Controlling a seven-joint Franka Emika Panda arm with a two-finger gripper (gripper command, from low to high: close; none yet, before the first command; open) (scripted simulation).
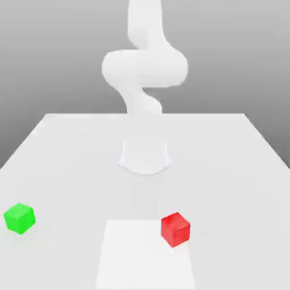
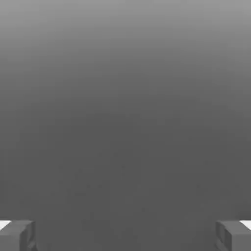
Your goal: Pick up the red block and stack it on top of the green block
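Resting flat on the table [image 1: 68, 147], red block [image 1: 175, 229] and green block [image 1: 20, 218] sit well apart, corners toward the exterior camera; hand view shows the gripper [image 2: 125, 235] spread wide, empty.

Clear room round red block [image 1: 175, 229].

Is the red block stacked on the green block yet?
Not stacked. Red block sits on the table, well apart from the green block.

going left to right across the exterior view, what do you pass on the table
green block → arm's round base → red block
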